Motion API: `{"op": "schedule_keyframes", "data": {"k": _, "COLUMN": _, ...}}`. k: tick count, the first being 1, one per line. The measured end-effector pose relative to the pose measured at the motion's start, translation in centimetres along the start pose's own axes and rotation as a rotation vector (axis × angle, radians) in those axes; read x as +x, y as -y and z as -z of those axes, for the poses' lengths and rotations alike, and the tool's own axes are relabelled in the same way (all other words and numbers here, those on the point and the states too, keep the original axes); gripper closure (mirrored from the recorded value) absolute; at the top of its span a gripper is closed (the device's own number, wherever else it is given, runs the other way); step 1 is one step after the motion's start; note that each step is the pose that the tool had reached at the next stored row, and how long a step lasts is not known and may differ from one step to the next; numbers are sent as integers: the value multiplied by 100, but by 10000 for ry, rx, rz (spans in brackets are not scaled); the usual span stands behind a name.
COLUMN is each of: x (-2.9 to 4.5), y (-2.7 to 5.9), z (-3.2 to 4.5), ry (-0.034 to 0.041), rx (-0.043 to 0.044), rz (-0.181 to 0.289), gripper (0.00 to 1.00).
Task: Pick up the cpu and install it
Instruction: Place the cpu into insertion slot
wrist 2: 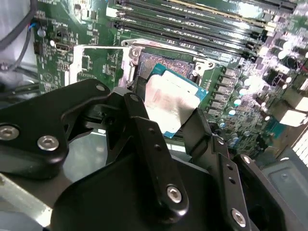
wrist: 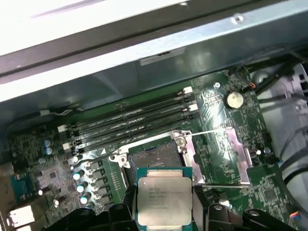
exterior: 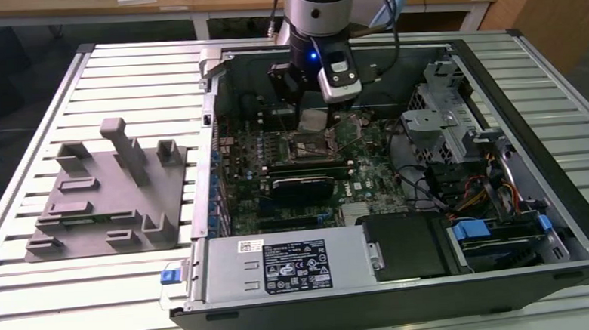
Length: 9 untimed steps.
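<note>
Gripping the cpu [wrist: 164, 192] with the gripper [wrist: 164, 207] — black fingers [wrist 2: 144, 127] clenched on two opposite edges, silver top left bare between them. Carried low inside the open computer case [exterior: 403, 307], over the green board [exterior: 371, 180], well apart from the grey fixture [exterior: 105, 197] out on the table.

Hanging just above the socket [wrist: 155, 156], though short of it on the gripper's side, judging by both wrist views. Not yet seated: plenty of dark socket floor on show past the cpu's far edge in the first wrist view.

Square, so no long axis to speak of. Flat face upward and close to level with the board, perhaps tipped a little in the second wrist view. Edges turned somewhat from the socket's frame, corners not matched — hard to tell more exactly. Silver hold-down plate [wrist: 221, 154] swung open to one side of the socket, memory slots [wrist: 130, 118] just beyond it.
</note>
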<state>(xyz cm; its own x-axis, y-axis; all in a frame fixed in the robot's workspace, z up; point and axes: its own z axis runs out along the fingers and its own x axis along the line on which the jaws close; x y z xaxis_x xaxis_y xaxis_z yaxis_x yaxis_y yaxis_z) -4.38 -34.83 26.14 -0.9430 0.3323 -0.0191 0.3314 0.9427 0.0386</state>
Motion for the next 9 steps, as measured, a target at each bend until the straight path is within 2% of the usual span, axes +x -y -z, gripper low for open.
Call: {"op": "schedule_keyframes", "data": {"k": 9, "x": 0, "y": 0, "z": -2, "ry": 57, "rx": 29, "rz": -1465, "gripper": 46}}
